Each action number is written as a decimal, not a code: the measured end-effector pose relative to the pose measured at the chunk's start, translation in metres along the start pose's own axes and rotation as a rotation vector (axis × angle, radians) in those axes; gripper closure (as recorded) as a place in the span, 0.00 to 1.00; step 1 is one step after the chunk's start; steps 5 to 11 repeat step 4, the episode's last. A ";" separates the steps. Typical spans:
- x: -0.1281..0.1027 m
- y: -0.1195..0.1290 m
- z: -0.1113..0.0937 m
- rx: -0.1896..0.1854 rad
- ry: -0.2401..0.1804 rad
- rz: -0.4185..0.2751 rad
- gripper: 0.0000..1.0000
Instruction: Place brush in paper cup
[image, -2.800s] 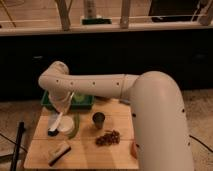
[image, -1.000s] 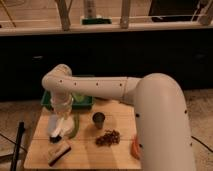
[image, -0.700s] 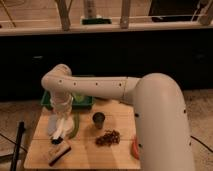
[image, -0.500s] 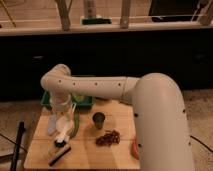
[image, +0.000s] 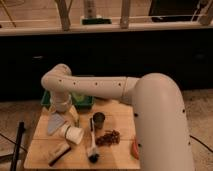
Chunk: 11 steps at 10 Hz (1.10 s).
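Observation:
The brush (image: 92, 142) lies on the wooden table, its white handle running from beside the dark metal cup (image: 99, 120) toward the front edge, with the dark bristle head nearest the front. The white paper cup (image: 73, 133) sits left of the brush and looks tipped on its side. My gripper (image: 59, 120) hangs from the wrist at the left of the table, just above and left of the paper cup and apart from the brush.
A wooden block scrub brush (image: 57, 153) lies at the front left. A green tray (image: 77, 101) stands at the back behind the wrist. A bunch of dark red grapes and an orange item (image: 135, 148) lie right of the brush. My big white arm covers the table's right side (image: 125, 120).
The slim brush now lies in front of the metal cup, where it did not show before. The paper cup has shifted toward the front right and looks tipped.

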<state>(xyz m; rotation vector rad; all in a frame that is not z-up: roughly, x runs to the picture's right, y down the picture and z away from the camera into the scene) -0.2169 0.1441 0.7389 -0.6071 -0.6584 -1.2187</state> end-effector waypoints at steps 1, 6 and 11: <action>0.000 0.000 0.000 -0.002 -0.002 0.000 0.20; 0.001 0.001 -0.001 -0.005 -0.003 0.000 0.20; 0.001 0.001 -0.001 -0.005 -0.003 0.000 0.20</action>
